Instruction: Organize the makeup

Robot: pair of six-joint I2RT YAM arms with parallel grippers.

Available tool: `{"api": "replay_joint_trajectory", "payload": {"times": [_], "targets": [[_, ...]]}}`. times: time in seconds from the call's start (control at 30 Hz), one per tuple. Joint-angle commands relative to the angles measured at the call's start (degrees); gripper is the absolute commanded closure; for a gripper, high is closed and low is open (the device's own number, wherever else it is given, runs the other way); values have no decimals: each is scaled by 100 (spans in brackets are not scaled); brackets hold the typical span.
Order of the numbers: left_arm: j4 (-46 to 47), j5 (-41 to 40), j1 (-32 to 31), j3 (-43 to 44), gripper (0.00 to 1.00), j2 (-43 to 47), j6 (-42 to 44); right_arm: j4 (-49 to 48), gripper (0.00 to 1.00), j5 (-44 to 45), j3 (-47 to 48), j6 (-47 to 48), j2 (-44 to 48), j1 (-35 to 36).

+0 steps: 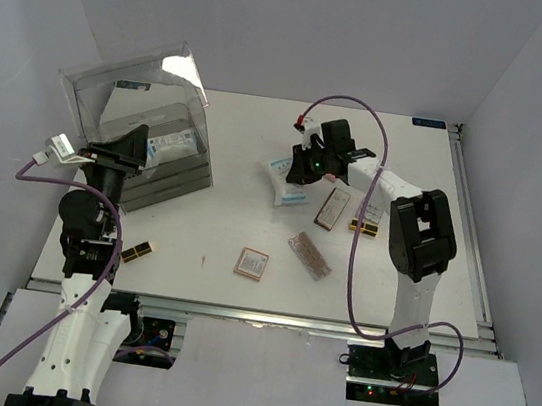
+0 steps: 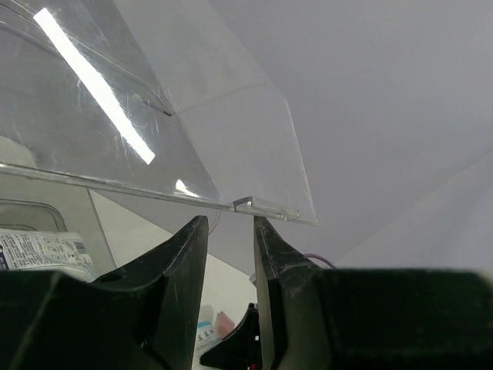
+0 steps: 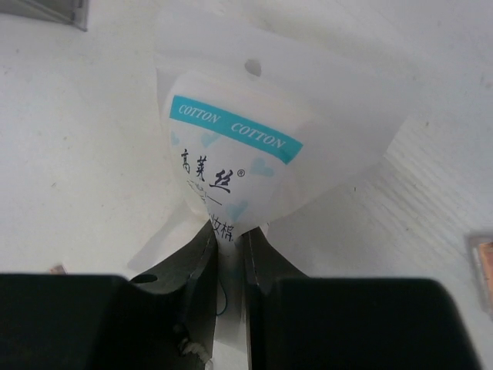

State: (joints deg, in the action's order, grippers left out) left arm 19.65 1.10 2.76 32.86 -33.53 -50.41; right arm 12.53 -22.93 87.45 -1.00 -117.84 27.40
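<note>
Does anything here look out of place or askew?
Nothing looks spilled or broken. The pink strip lies diagonal, and one black-gold palette sits alone near the left arm, apart from the rest. The right tool pinches the sachet by its middle.

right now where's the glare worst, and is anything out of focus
Left wrist view: a bright white glare streak crosses the raised clear plastic lid. Top external view: a milder sheen on that lid. Right wrist view: the white sachet with a teal band is sharp, evenly lit.
</note>
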Motion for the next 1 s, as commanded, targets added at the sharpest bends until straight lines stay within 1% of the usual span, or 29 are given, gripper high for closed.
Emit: {"api": "replay_joint_trajectory", "payload": {"times": [0.0, 0.03, 0.1, 0.17, 0.2, 0.27, 0.37, 0.47, 0.57, 0.7, 0.77, 0.83, 0.97], "targets": [[67, 48, 5, 95, 59, 85, -59, 451, 85, -241, 96, 2285, 1027, 416], [74, 48, 5, 80, 59, 92, -74, 706, 85, -124, 96, 3122, 1248, 637], [81, 55, 5, 55, 59, 99, -100, 913, 86, 126, -39, 4035, 1657, 1076], [81, 55, 5, 36, 59, 111, -109, 1322, 88, 348, -136, 5590, 1973, 1471], [74, 48, 5, 36, 59, 117, -109, 1391, 89, 465, -161, 5960, 2163, 1734], [75, 49, 5, 37, 59, 118, -110, 1459, 89, 778, -176, 6566, 2306, 2028], [97, 79, 5, 67, 59, 95, -132, 1362, 89, 1172, -184, 7465, 2470, 2637], [78, 85, 5, 107, 59, 95, -122, 964, 89, 1518, -197, 7914, 2448, 3262], [48, 105, 5, 181, 59, 96, -78, 291, 89, 2085, -180, 8103, 2166, 3713], [64, 120, 5, 194, 59, 104, -81, -627, 89, 2292, 61, 8345, 1609, 3959], [57, 113, 5, 194, 59, 126, -60, -1128, 89, 2532, 251, 8353, 1342, 3996], [58, 92, 5, 195, 59, 118, -35, -1861, 89, 2759, 315, 8387, 1112, 4000], [146, 76, 5, 201, 59, 65, 28, -3402, 91, 2858, 217, 8591, 801, 3968]]}}
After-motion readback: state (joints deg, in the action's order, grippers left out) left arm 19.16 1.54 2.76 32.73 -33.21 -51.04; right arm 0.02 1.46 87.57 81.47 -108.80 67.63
